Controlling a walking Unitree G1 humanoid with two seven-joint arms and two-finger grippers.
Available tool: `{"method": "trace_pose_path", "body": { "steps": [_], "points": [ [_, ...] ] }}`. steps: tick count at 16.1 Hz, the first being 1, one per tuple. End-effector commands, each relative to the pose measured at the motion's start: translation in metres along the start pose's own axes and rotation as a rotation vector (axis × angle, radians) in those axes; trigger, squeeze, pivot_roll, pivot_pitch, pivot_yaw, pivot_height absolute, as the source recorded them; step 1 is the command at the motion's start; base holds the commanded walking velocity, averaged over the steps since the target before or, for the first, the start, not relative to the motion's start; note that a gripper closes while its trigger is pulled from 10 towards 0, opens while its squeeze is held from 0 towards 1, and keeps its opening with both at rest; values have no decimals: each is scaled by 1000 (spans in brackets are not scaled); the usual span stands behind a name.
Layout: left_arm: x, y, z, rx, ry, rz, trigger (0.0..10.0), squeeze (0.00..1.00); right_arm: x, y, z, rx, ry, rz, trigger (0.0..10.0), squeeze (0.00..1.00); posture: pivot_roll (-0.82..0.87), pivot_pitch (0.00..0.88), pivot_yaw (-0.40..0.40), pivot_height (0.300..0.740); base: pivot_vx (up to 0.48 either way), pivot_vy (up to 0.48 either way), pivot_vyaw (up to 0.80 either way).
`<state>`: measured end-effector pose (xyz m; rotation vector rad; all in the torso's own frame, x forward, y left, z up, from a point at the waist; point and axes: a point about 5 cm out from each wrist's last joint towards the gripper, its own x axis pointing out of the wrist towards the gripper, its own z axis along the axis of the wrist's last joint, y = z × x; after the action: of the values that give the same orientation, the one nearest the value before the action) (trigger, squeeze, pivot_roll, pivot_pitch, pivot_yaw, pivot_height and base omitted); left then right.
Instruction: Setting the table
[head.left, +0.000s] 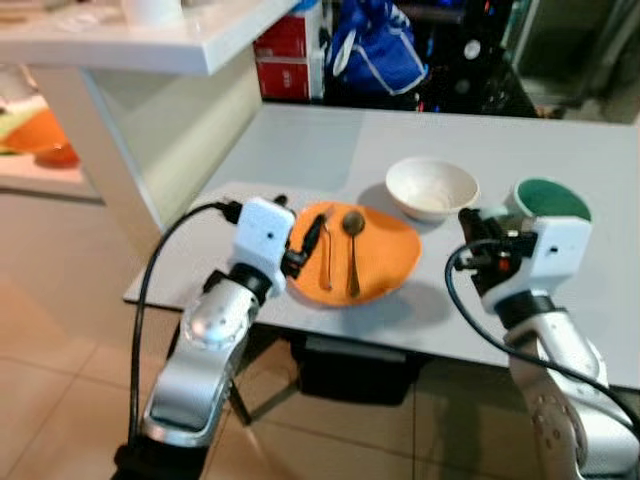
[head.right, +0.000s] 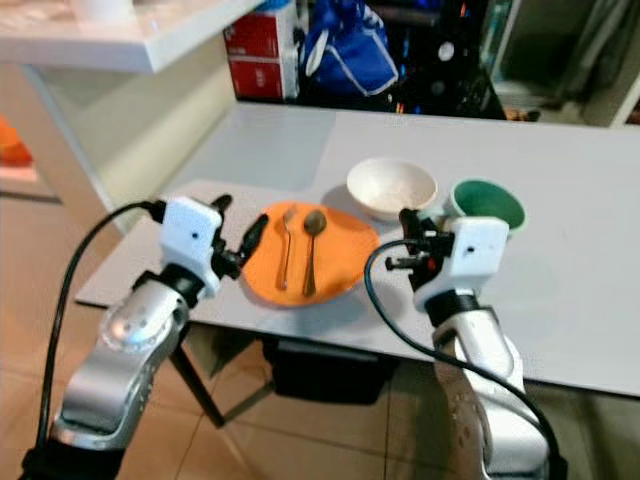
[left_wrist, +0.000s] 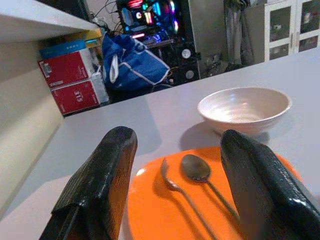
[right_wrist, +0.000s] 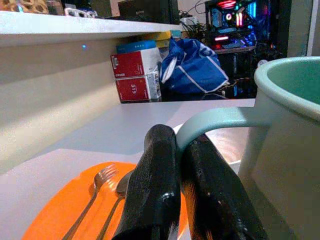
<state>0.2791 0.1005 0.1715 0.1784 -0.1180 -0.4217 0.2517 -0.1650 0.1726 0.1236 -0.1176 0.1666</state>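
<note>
An orange plate lies near the grey table's front edge, with a fork and a spoon side by side on it. Behind it stands a white bowl, and to the bowl's right a pale green mug. My left gripper hovers open at the plate's left rim, the cutlery lying between its fingers in the wrist view. My right gripper sits at the mug's left side, shut on the mug's handle.
A white counter overhangs the table's far left corner. Red boxes and a blue bag stand behind the table. A dark box sits on the tiled floor under the front edge.
</note>
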Motion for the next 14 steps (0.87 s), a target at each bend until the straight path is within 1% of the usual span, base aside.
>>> {"method": "trace_pose_path", "body": {
  "steps": [1,2,5,8,9,11,12,13,14],
  "points": [
    [-1,2,2,8,-7,-6,10000,0,0,3,0,19,4,25,10000,0,-79,0,43,740,0,0,0],
    [-1,2,1,-1,-3,-10,10000,0,1,4,-2,10,14,39,10000,0,-77,0,39,740,0,0,0],
    [-1,4,1,2,1,-14,10000,0,6,9,-6,-14,35,69,10000,0,-70,0,34,740,0,480,0],
    [0,6,3,16,-6,-4,10000,0,11,8,-11,-31,46,61,10000,0,-61,0,29,740,0,0,0],
    [0,4,4,18,-9,-23,10000,0,14,5,-15,-46,59,36,10000,0,-60,0,29,740,0,0,0],
    [0,-2,6,8,-24,-92,10000,0,18,2,-19,-58,71,14,10000,0,-58,0,30,740,0,0,0],
    [-6,-14,7,1,-37,-218,10000,0,21,-2,-21,-70,70,-13,10000,0,-55,0,29,740,0,0,0],
    [-9,-18,5,-5,-22,-265,10000,0,23,-5,-21,-67,65,-25,10000,0,-52,0,26,740,0,0,0],
    [-10,-20,5,-11,-14,-287,10000,0,24,-7,-20,-71,62,-31,10000,0,-50,0,23,740,0,0,0]
  ]
}}
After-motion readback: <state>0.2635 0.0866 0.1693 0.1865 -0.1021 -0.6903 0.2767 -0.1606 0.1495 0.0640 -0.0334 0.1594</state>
